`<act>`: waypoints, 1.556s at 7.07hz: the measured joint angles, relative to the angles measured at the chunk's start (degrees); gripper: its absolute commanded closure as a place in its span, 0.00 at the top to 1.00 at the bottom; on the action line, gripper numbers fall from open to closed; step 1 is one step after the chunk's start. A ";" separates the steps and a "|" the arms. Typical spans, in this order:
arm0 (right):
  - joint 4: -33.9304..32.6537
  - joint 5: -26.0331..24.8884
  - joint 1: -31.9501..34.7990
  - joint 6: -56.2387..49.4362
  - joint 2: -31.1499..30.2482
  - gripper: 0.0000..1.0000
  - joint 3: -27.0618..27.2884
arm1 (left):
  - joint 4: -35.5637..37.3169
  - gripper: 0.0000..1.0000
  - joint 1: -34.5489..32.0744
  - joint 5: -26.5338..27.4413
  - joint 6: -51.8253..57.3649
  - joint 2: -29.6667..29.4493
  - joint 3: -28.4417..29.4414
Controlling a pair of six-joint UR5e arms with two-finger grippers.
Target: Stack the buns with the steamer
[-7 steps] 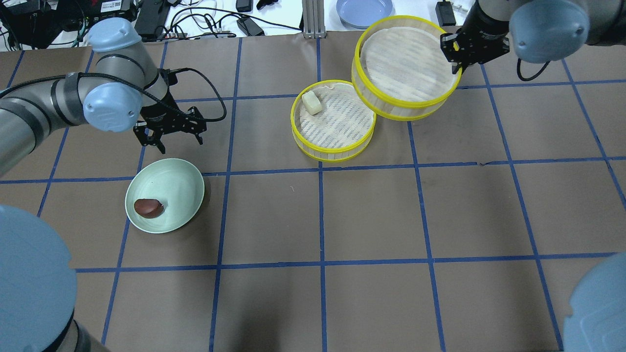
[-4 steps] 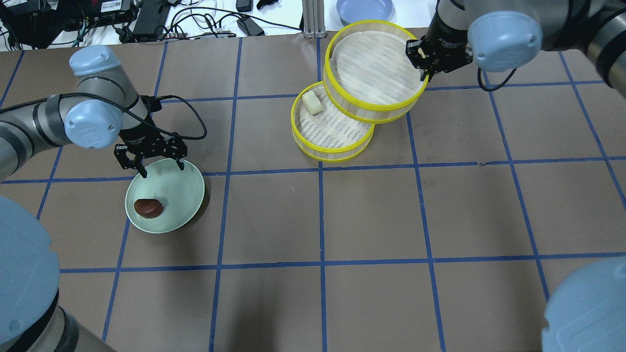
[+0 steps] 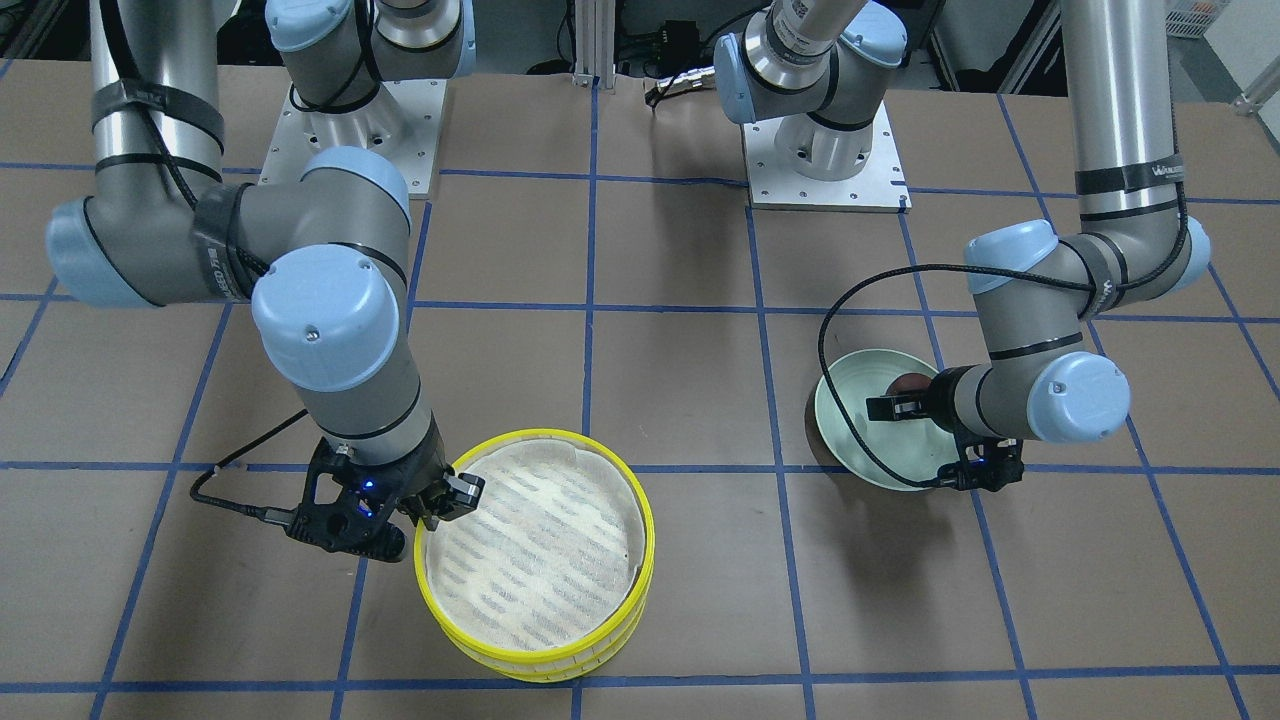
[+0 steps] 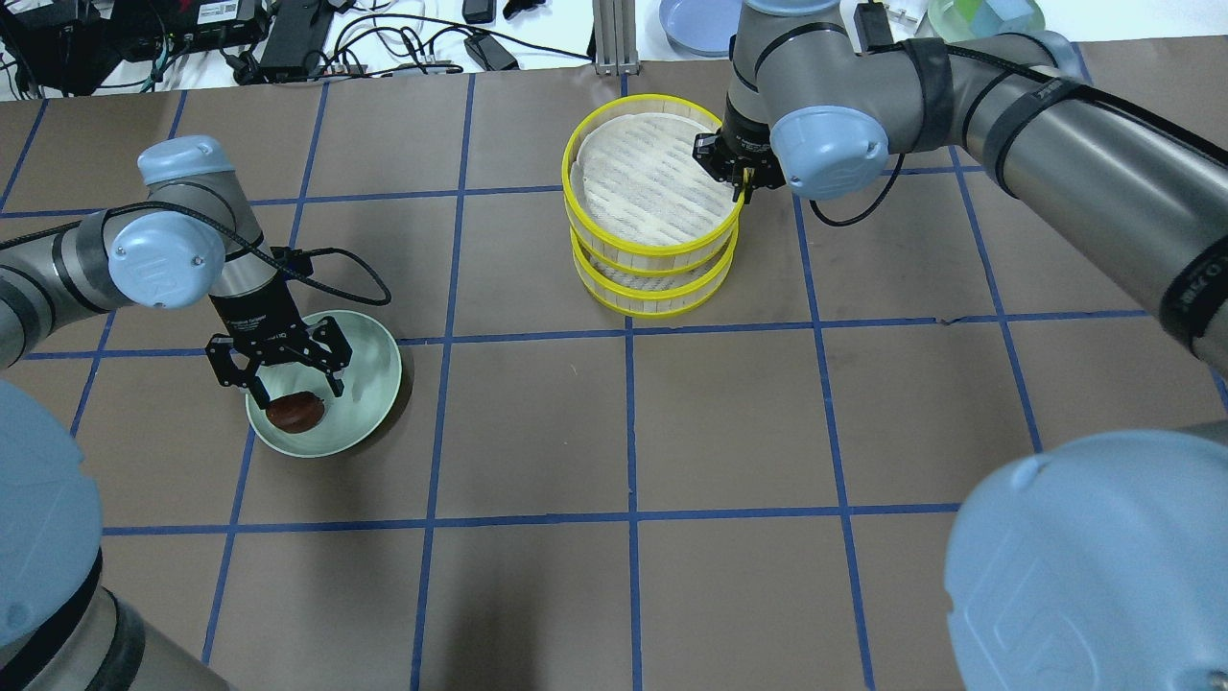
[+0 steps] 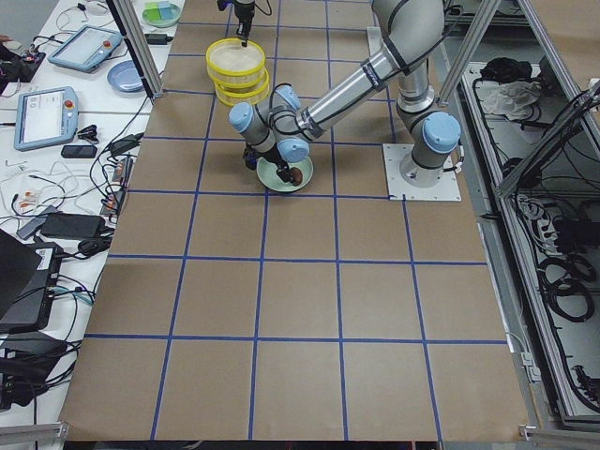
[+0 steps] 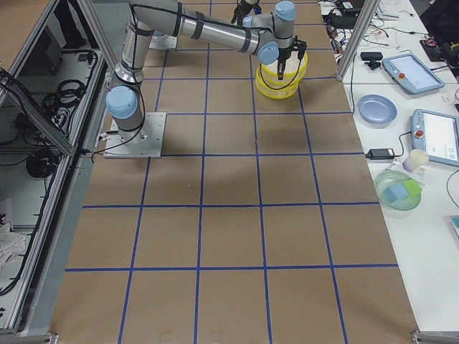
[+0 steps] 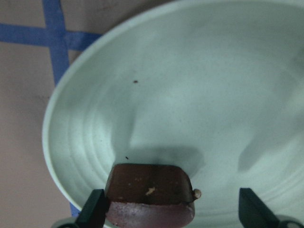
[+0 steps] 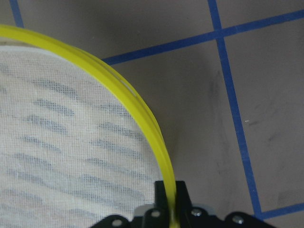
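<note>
Two yellow-rimmed steamer tiers are at the table's far middle, the upper tier (image 4: 648, 182) held just above the lower tier (image 4: 662, 293). My right gripper (image 4: 739, 182) is shut on the upper tier's right rim (image 8: 142, 109). The cream bun is hidden under the upper tier. The dark reddish-brown bun (image 4: 295, 413) lies in the pale green plate (image 4: 369, 360). My left gripper (image 4: 293, 384) is open and low over the plate. Its fingers stand on either side of the brown bun (image 7: 149, 192), not closed on it.
A blue plate (image 4: 715, 19), cables and electronics (image 4: 384, 38) lie beyond the table's far edge. The brown table with a blue tape grid (image 4: 633, 432) is bare in front of the steamer tiers and the plate.
My right arm carried the upper tier left and is lowering it over the lower tier, covering the cream bun. My left gripper moved toward me and down over the brown bun.
</note>
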 measured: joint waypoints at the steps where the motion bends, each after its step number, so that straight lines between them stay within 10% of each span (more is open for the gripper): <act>1: -0.64 -1.33 0.02 -0.14 0.57 0.01 -0.13 | -0.46 1.00 0.02 0.19 0.06 -0.38 -0.33; 2: -0.66 -2.04 0.04 0.09 0.93 0.02 -0.10 | -0.48 0.95 0.06 0.57 0.07 -0.85 -0.49; 4: 0.49 -2.00 0.09 0.19 0.87 0.02 0.02 | -0.17 0.01 0.11 1.42 0.11 -1.27 0.01; 9: 2.58 -0.10 0.53 2.11 0.78 0.08 0.15 | 2.46 0.00 0.08 2.49 -0.96 -0.52 4.35; 11: 2.55 0.25 0.56 2.21 1.09 0.64 0.34 | 2.95 0.00 -0.31 1.64 -3.90 0.04 7.76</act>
